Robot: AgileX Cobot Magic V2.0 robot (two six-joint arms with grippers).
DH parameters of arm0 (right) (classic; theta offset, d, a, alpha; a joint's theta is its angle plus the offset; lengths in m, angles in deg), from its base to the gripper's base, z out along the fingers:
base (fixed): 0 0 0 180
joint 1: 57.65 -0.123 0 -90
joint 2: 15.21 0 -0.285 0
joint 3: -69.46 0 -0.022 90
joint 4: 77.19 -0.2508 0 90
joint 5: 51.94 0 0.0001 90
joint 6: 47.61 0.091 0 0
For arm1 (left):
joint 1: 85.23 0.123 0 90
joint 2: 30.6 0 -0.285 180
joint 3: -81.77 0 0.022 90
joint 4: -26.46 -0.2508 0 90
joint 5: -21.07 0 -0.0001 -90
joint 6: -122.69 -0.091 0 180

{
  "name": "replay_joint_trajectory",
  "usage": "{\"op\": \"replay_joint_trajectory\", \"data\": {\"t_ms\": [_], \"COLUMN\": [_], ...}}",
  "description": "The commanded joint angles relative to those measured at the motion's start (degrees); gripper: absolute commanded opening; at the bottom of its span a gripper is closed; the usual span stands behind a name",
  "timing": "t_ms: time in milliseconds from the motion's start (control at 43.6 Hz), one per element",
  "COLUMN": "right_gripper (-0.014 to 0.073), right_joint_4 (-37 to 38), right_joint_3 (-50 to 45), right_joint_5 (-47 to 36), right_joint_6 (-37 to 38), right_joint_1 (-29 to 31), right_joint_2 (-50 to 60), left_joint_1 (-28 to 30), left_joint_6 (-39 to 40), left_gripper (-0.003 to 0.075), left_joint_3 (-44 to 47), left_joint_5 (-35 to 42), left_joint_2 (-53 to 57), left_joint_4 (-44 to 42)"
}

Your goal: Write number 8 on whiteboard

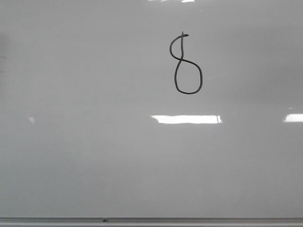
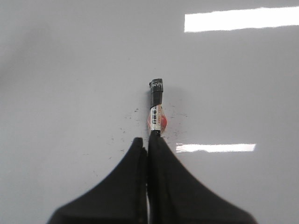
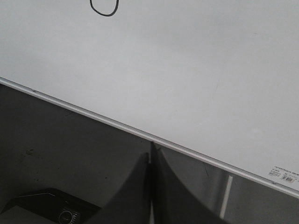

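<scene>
The number 8 (image 1: 180,60) is drawn in thin black line high and right of centre on the whiteboard (image 1: 94,142). Only its lower loop (image 3: 103,15) reaches into the right wrist view. My left gripper (image 2: 148,138) is shut on a marker (image 2: 156,112) with a white and red label. The marker's black end sticks out past the fingertips over bare whiteboard (image 2: 70,70). My right gripper (image 3: 150,151) is shut on nothing and hangs below the whiteboard's (image 3: 187,70) bottom edge. Neither gripper shows in the front view.
A grey metal strip (image 1: 151,220) runs along the board's bottom edge (image 3: 117,123). Below it lie a dark surface (image 3: 70,149) and a black device with a dial (image 3: 60,212). Glare patches (image 1: 186,119) sit under the figure. A small label (image 3: 284,175) marks the board's corner.
</scene>
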Motion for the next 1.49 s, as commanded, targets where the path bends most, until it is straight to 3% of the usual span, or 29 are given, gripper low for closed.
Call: {"op": "replay_joint_trajectory", "data": {"t_ms": [0,504,573,757,963,1215,1468], "right_gripper": [-0.0108,-0.0108,-0.0108,-0.0108,-0.0108,-0.0108,-0.0108], "right_joint_4": [0.51,1.31,1.31,1.05,1.05,1.05,1.01], "right_joint_3": [1.37,-0.32,-3.7,-18.52,-34.45,-45.71,-51.95], "right_joint_5": [-3.19,-5.04,-8.52,-27.1,-43.76,-54.78,-64.01], "right_joint_6": [-0.06,-0.11,-0.11,-0.11,-0.11,-0.11,-0.11], "right_joint_1": [0.3,1.4,3.82,10.12,11.58,11.58,11.62], "right_joint_2": [-0.12,2.27,4.93,16.36,27.14,35.77,36.26], "left_joint_1": [0.11,0.11,0.11,0.11,0.11,0.11,0.11], "left_joint_6": [-0.03,-0.03,-0.03,-0.03,-0.03,-0.03,-0.03], "left_gripper": [-0.0021,-0.0021,-0.0021,-0.0021,-0.0021,-0.002,-0.0021], "left_joint_3": [0.74,0.74,0.74,0.74,0.74,0.74,0.74], "left_joint_5": [5.0,5.0,5.0,5.0,5.0,5.0,5.0], "left_joint_2": [0.67,0.67,0.67,0.67,0.67,0.67,0.67], "left_joint_4": [0.53,0.53,0.53,0.53,0.53,0.53,0.53]}}
